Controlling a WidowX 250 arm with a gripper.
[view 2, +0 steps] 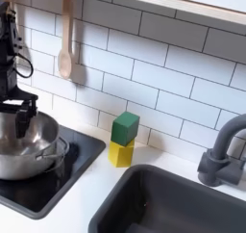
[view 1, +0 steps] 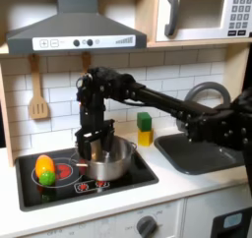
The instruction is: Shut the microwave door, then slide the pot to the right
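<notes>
The microwave door [view 1: 193,13] stands flush with its cabinet up above the counter, handle at its left edge in the first exterior view. Down on the black cooktop [view 1: 138,172], the pot [view 1: 108,163] sits with the gripper [view 1: 90,147] reaching into its bowl from above; the jaws are spread, not pinching the rim. In the second exterior view the pot [view 2: 29,148] has bare cooktop [view 2: 85,150] beside it, then white counter [view 2: 86,203], two stacked blocks [view 2: 122,140] and the sink [view 2: 183,204].
</notes>
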